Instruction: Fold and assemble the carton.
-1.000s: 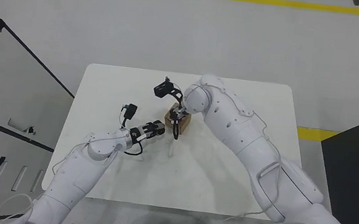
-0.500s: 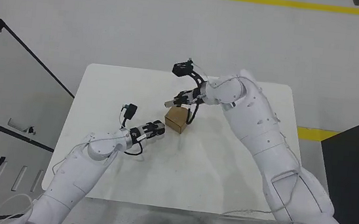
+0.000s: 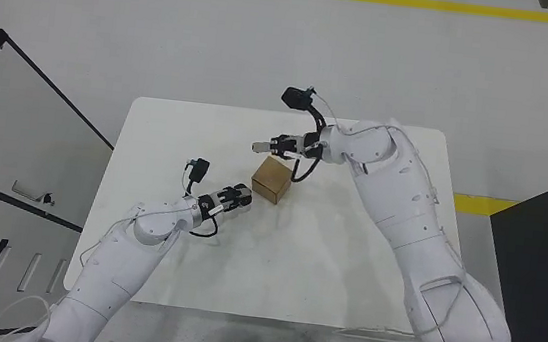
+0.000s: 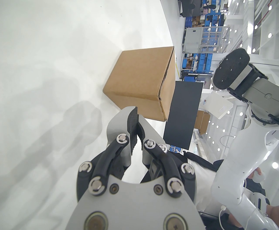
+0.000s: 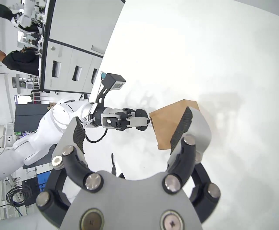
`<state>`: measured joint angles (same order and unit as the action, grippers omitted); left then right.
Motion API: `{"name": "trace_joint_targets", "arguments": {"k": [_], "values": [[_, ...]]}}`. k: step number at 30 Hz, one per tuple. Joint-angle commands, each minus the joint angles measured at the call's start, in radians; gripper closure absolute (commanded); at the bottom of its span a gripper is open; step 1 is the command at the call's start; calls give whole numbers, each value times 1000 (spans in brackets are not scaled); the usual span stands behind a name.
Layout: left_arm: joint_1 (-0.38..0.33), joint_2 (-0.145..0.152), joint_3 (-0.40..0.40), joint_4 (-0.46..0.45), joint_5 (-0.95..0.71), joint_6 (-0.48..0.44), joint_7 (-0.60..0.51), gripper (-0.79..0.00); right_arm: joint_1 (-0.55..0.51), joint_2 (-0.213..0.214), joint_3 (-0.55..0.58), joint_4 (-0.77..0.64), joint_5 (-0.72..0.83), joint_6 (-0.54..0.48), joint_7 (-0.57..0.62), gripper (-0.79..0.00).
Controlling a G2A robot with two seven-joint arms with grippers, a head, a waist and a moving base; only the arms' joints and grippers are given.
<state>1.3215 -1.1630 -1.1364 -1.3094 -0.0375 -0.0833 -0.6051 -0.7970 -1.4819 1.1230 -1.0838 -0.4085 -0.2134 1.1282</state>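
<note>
Top view: carton (image 3: 272, 180) sits just beside left claw (image 3: 246, 197), approx. touching.

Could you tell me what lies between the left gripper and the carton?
Nothing; the right wrist view shows the left gripper right at a corner of the carton, contact unclear.

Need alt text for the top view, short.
A closed brown carton sits on a white table. The shut left hand points at its near side; the open right hand hovers just beyond its far side, apart from it.
</note>
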Motion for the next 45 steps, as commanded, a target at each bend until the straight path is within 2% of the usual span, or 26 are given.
{"name": "trace_joint_targets", "arguments": {"k": [1, 7, 14, 20, 21, 22, 26, 27, 32, 37, 45], "values": [[0, 0, 0, 0, 0, 0, 0, 0, -34, 17, 51, -29, 31, -43, 10, -785], [0, 0, 0, 0, 0, 0, 0, 0, -198, 72, 243, -174, 191, -157, 89, -785], [0, 0, 0, 0, 0, 0, 0, 0, -400, 121, 445, -344, 358, -134, 125, -785], [0, 0, 0, 0, 0, 0, 0, -12, -470, 138, 503, -378, 488, -123, 130, -785], [0, 0, 0, 0, 0, 0, 0, -336, -469, 139, 503, -375, 491, -123, 129, -785], [0, 0, 0, 0, 0, 0, 0, -502, -469, 139, 503, -375, 491, -123, 129, -785], [0, 0, 0, 0, 0, 0, 0, -502, -469, 139, 503, -375, 491, -123, 129, -785], [1, 0, 0, -2, 2, -2, 3, -785, -469, 139, 503, -375, 491, -123, 129, -785], [54, 9, -7, -81, 106, -103, 61, -785, -469, 139, 503, -375, 491, -123, 129, -785], [137, 22, -11, -190, 341, -228, 204, -785, -469, 139, 503, -375, 491, -123, 129, -785], [145, 24, -13, -198, 375, -236, 222, -785, -469, 139, 503, -375, 491, -123, 129, -785]]}}
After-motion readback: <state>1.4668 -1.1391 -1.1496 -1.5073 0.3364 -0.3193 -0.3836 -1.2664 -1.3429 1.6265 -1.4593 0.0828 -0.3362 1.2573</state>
